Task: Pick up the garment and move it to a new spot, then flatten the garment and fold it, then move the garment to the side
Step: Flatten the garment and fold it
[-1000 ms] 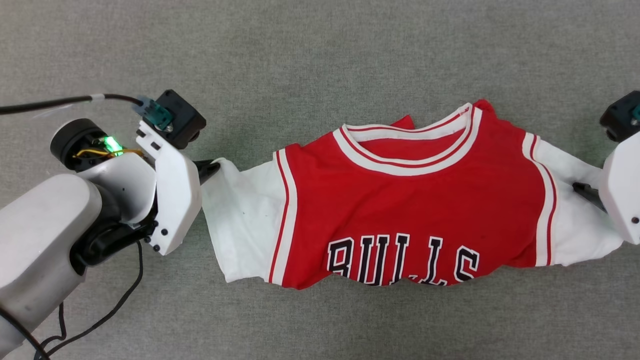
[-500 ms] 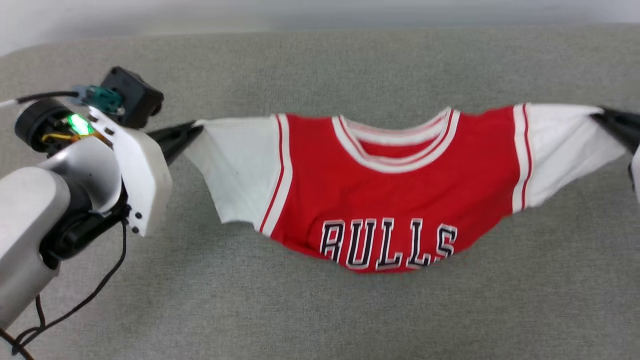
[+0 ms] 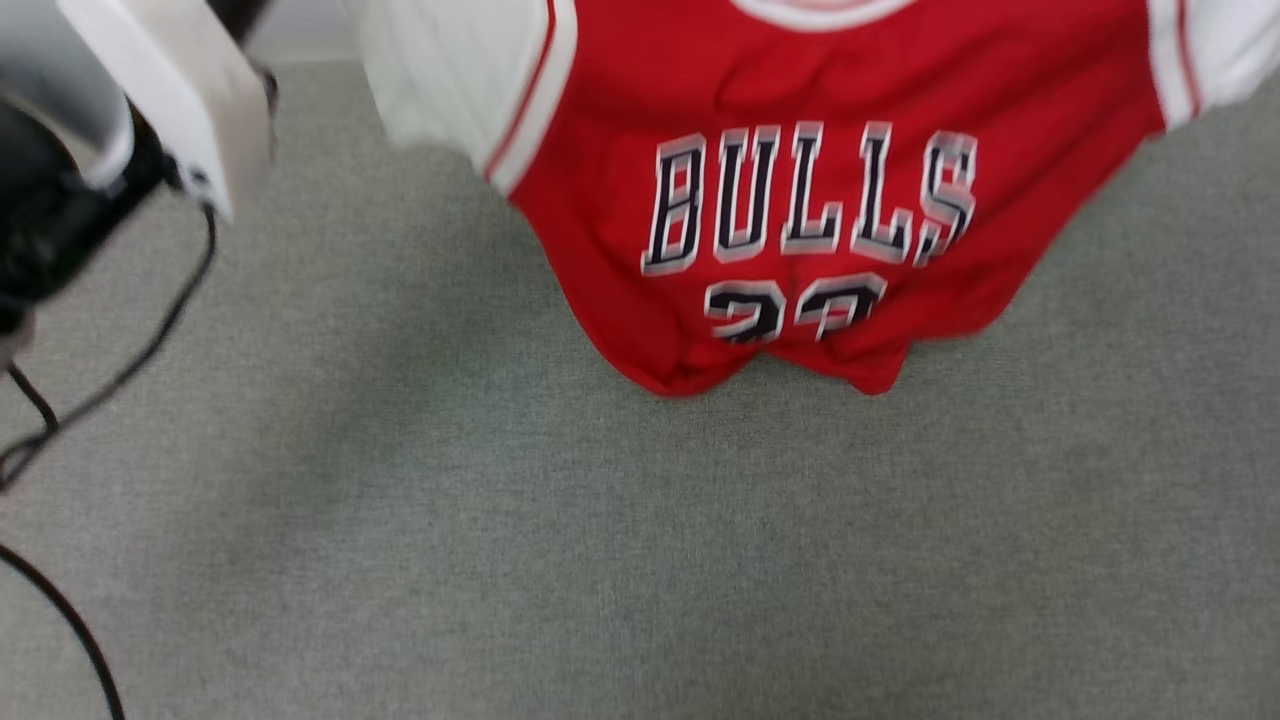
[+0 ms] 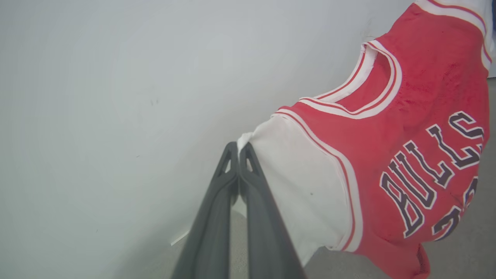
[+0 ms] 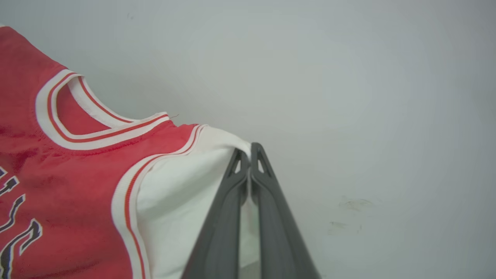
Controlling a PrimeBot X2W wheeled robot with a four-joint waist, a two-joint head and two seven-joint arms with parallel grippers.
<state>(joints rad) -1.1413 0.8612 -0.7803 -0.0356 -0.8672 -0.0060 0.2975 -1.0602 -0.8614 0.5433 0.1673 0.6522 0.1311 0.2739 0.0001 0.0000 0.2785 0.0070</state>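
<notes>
Head view: the shirt [image 3: 820, 90] hangs spread crosswise, lettering toward the robot, hem low over the grey surface [image 3: 640, 560]. Left wrist view: the left gripper [image 4: 239, 147] is clamped on one white sleeve tip, the shirt stretching away to the fingers' right. Right wrist view: the right gripper [image 5: 248, 149] pinches the other sleeve, shirt to its left, arm raised toward a pale wall [image 5: 368, 77].

Garment [image 3: 800, 90] cropped and blurred in the head view
Its collar and both sleeve ends run off the top edge; below the lettering [image 3: 810, 195], the number [image 3: 795, 305] is half buried in hem folds, unreadable. Left of the garment, a blurred pale forearm [image 3: 150, 90] is cut by the corner.
</notes>
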